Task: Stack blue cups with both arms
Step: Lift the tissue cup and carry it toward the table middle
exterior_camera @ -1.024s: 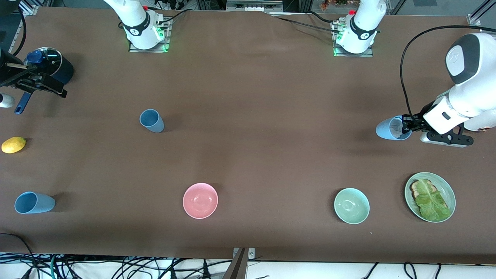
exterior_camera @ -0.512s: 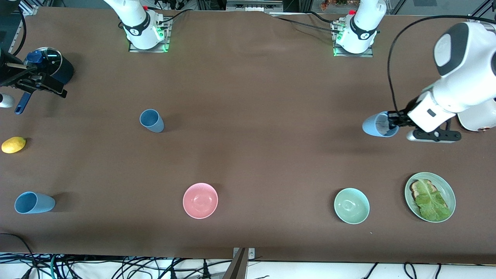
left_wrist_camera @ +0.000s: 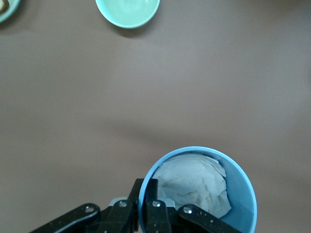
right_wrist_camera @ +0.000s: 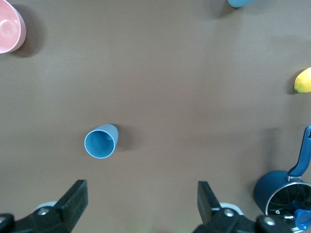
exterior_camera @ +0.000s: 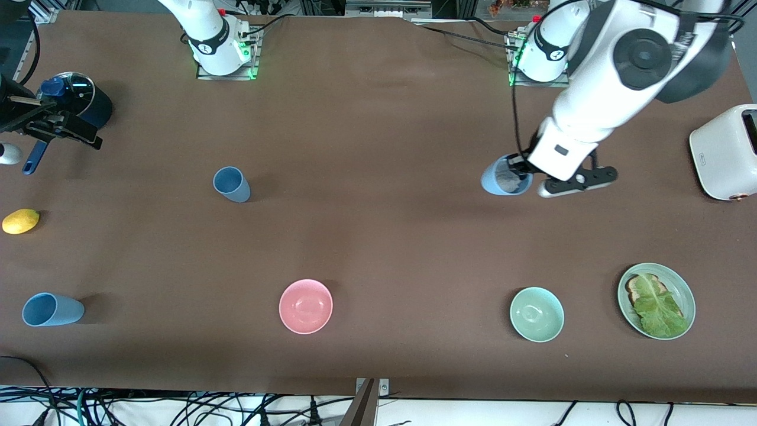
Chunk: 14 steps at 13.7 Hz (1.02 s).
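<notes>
One light blue cup (exterior_camera: 501, 177) pinched in left hand (exterior_camera: 520, 171)

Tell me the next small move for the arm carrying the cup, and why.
Probably keep carrying the light blue plastic cup, pinched at its rim by the left gripper, toward the upright slate blue cup, which stands free on the table. The open right gripper waits by the navy pot.
</notes>
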Tool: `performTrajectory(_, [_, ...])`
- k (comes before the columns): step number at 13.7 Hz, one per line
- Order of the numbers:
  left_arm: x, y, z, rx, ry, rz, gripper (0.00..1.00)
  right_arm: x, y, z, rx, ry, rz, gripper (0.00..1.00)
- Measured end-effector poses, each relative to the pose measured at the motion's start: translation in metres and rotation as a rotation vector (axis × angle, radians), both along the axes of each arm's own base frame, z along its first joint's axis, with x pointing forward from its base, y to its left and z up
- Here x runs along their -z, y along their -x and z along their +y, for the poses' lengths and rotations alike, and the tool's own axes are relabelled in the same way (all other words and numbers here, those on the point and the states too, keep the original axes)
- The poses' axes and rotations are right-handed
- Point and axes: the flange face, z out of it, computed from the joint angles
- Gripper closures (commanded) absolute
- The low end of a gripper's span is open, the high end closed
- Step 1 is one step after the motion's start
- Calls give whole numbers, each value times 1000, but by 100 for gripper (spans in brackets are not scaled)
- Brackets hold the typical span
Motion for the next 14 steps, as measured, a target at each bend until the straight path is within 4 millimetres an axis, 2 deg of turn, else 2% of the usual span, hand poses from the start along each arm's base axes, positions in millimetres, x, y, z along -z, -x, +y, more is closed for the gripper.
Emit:
performTrajectory(4, [21,28,-101,-135,-26,25,100,0,0,0,1,0,0,0])
performTrajectory(6, [34,35,-138,-199,-39,34,100,0,0,-1,1,0,2,0])
performTrajectory(8, [50,36,-163,-242,-44,35,100,1,1,-2,4,0,7,0])
performTrajectory(10, [69,30,-176,-274,-30,19,100,1,1,-3,5,0,8,0])
performTrajectory(14, [126,26,-212,-366,-18,-11,100,1,1,-3,6,0,8,0])
